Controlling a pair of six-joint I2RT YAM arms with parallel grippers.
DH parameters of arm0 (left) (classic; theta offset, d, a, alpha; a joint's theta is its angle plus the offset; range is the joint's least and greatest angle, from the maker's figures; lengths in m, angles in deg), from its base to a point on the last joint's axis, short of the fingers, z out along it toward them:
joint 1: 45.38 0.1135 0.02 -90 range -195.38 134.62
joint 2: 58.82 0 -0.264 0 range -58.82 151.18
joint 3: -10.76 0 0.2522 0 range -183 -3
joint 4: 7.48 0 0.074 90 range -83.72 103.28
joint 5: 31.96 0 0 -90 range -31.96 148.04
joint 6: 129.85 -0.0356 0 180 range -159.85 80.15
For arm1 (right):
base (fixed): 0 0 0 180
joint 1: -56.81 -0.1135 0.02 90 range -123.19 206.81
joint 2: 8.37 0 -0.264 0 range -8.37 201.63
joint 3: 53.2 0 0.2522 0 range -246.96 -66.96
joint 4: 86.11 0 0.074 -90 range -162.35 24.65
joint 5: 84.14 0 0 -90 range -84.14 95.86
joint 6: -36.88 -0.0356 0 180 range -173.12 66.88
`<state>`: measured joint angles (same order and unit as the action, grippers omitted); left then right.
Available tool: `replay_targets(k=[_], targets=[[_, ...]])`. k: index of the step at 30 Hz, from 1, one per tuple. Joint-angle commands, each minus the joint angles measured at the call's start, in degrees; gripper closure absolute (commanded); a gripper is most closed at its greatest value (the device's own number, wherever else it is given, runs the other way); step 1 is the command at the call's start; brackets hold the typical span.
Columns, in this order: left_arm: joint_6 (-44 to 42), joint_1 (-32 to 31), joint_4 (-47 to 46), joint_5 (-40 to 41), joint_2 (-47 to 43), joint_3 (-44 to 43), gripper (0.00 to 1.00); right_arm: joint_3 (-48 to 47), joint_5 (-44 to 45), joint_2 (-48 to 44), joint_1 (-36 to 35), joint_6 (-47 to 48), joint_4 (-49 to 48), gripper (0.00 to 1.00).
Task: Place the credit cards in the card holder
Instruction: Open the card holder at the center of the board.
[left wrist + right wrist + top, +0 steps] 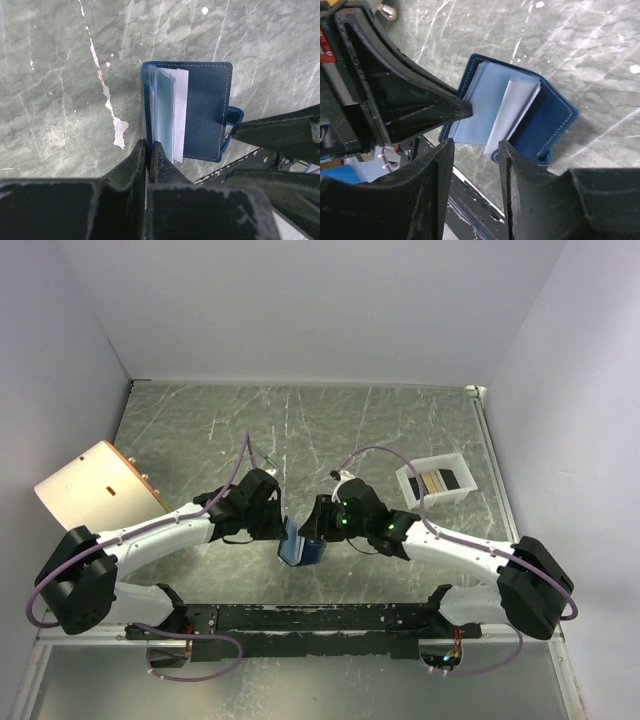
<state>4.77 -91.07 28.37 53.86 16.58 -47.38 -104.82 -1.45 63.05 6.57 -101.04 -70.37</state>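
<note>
Holder pos: the dark blue folding card holder (300,545), w/ stitched edge and snap tab, is at the near centre of the grey marbled table (300,430), between my two grippers. It is open, and its pale blue-grey pocket leaves (485,105) are fanned out.
Holder axis: in the left wrist view the left cover's outer edge runs straight away from the left fingers. The snap tab side points to the right arm.
Left gripper (148,147): closed tight, pinching the outer edge of the holder's left cover, away from the spine. I judge it is the anchor hand.
Right gripper (475,145): fingers approx. half apart, nothing between them. The holder's near edge is just beyond the tips. Touching or not: I cannot tell.
Cards: the thin dark and tan credit cards (437,482) lie in the small white box tray (410,485), to the right and farther back from the holder, well apart from both grippers.
Nearer arm: the right one, as the tray is on its side; the left has the holder.
Key relation: from the right gripper the cards are back-right and the holder is directly in front.
Next, my judgement: the right arm must close on the holder while the left holds the leaves apart. Which way the pockets open I cannot see.
</note>
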Motion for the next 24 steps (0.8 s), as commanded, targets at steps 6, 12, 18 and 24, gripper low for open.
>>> replay_targets(k=[6,12,18,24], targets=[[3.0,-0.5,0.7,0.9,-0.1,-1.5,0.93,0.3,-1.6,8.1,-1.0,-0.8,-7.6,0.55],[4.5,-0.5,0.2,0.2,-0.9,0.0,0.93,-0.7,0.9,14.5,-1.2,1.0,-5.4,0.55],[5.5,-0.5,-2.2,-1.6,-3.0,2.3,0.93,-2.2,8.3,17.6,-1.2,4.5,1.4,0.61],[5.7,-0.5,-2.1,-2.1,-5.6,2.5,0.93,-2.3,15.3,19.0,-1.3,6.9,8.8,0.70]])
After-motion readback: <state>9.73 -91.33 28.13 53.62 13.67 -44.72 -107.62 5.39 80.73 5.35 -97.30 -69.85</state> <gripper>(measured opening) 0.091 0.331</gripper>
